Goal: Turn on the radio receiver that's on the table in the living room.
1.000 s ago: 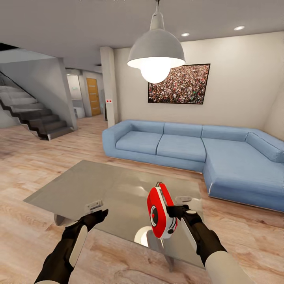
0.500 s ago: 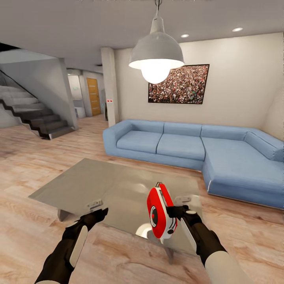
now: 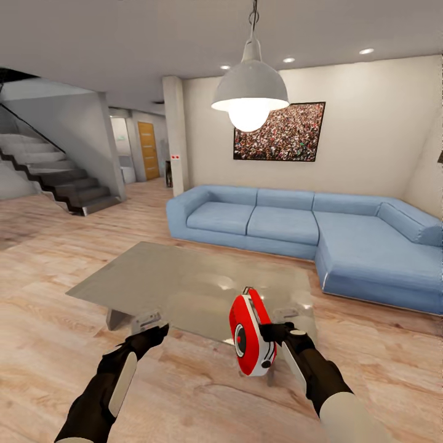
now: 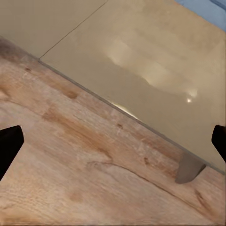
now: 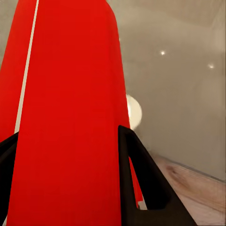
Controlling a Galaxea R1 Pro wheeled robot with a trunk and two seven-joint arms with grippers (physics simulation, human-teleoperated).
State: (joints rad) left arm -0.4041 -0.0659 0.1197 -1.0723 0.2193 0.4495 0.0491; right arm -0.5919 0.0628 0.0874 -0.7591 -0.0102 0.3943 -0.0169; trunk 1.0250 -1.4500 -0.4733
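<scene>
The red radio receiver (image 3: 248, 335) with white trim is held upright in the air, its round dial facing left, in front of the near edge of the grey glossy table (image 3: 184, 277). My right gripper (image 3: 266, 333) is shut on its right side. In the right wrist view the radio's red body (image 5: 66, 117) sits between the two black fingers (image 5: 141, 183). My left gripper (image 3: 147, 321) hangs open and empty to the left, over the wood floor just short of the table (image 4: 141, 61). Its black fingertips (image 4: 9, 143) show far apart in the left wrist view.
A blue L-shaped sofa (image 3: 307, 224) stands behind the table and runs forward on the right. A grey dome pendant lamp (image 3: 250, 92) hangs over the table. A stairway (image 3: 55, 181) and a pillar (image 3: 175, 141) stand at the back left. Wood floor (image 3: 49, 320) lies around the table.
The whole view has pulled back from the table, so the camera has moved; the table now lies farther ahead. Both grippers and the held radio keep their places in the view.
</scene>
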